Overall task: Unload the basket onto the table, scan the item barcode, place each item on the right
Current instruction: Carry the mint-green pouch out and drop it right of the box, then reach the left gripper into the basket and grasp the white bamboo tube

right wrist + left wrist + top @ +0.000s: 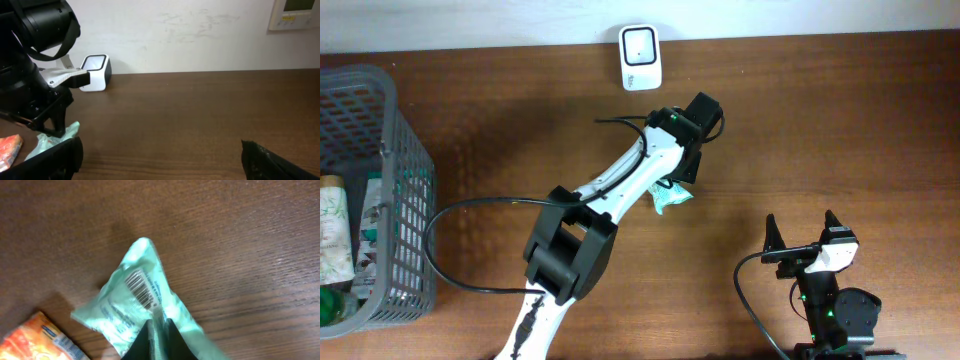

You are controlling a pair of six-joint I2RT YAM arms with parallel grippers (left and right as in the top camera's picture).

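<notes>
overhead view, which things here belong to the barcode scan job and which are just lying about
Job in hand:
- green packet, pinched in the left gripper
- its barcode
- white scanner

Lying about:
- grey basket
- orange packet
- right gripper, open and holding nothing

Right of my left arm (620, 180) the surface (840, 130) lies bare up to the wall (820, 15), giving open room for my right end effector (801, 222). The scanner (640, 57) stands at the far edge, the basket (390, 200) walls off the left side, and a mint packet (135, 295) sits at my left wrist.
</notes>
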